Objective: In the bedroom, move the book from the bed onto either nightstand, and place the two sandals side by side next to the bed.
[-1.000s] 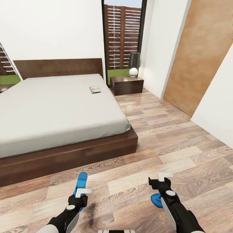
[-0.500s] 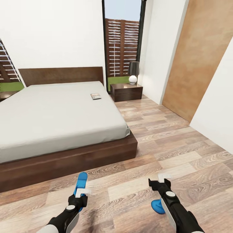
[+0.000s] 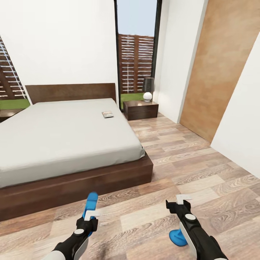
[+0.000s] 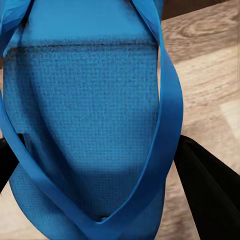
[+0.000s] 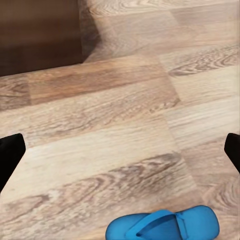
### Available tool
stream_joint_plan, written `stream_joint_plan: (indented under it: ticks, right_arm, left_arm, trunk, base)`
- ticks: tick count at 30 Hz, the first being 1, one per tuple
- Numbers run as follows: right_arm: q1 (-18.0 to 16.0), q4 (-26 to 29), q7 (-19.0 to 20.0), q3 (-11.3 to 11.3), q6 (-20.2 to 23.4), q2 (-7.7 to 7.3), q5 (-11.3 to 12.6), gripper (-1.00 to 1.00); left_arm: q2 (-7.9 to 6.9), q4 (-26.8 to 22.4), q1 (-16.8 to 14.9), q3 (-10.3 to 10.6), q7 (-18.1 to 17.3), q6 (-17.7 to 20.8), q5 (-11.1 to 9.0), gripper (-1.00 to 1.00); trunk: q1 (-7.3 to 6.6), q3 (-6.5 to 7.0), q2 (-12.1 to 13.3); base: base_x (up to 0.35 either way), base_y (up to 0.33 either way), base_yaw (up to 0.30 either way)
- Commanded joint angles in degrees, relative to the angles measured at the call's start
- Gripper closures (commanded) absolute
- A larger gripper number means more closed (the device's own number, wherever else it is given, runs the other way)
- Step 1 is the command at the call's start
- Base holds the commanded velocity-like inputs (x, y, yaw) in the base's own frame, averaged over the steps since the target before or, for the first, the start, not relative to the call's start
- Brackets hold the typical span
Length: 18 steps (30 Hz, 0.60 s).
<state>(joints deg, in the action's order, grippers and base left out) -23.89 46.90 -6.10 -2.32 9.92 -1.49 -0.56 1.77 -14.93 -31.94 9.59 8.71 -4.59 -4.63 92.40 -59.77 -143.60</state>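
The bed (image 3: pixel 68 133) stands against the far white wall, its dark wooden frame low on the plank floor (image 3: pixel 187 169). The book (image 3: pixel 107 114) lies flat on the mattress near the bed's right edge, close to the headboard (image 3: pixel 72 92), well apart from both arms. Just beyond that corner of the bed sits the nightstand (image 3: pixel 141 109), with a small lamp (image 3: pixel 148 88) on its top, in front of the tall window (image 3: pixel 136 54). A light wooden door (image 3: pixel 220 65) stands along the right wall.

At the foot of the bed, the left gripper (image 3: pixel 90 216) is clamped on one blue sandal (image 3: pixel 90 206), which stands up out of the jaws toward the bed frame. In the left wrist view that sandal (image 4: pixel 85 130) sits right between the dark fingers (image 4: pixel 210 195), its sole and strap close to the camera and above the floor.

The right gripper (image 3: pixel 179 204) hangs over bare floor with its jaws apart and nothing between them. The other sandal (image 3: pixel 178 237) lies flat on the floor just beside and below the right arm, nearer the robot than the fingertips. In the right wrist view this second sandal (image 5: pixel 162 227) rests on the planks, strap up, short of the open fingers (image 5: pixel 10 157).
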Motion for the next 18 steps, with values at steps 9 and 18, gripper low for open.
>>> stream_joint_plan:
  ticks: [9,18]
  right_arm:
    - [0.02,-1.8,-0.4,-0.26,0.09,-0.06,-0.06,-1.0]
    - [0.13,-8.69,-0.45,-0.23,-4.44,-1.61,-0.06,-1.0]
  left_arm:
    - [0.06,3.56,-0.03,0.51,0.38,0.1,-0.47,1.0]
    - [-0.05,5.74,0.76,0.44,0.51,0.0,-0.6,1.0]
  trunk:
    - [-0.24,1.95,0.1]
    - [-0.47,3.94,0.22]
  base:
    - [0.0,0.0,0.0]
    - [0.0,0.0,0.0]
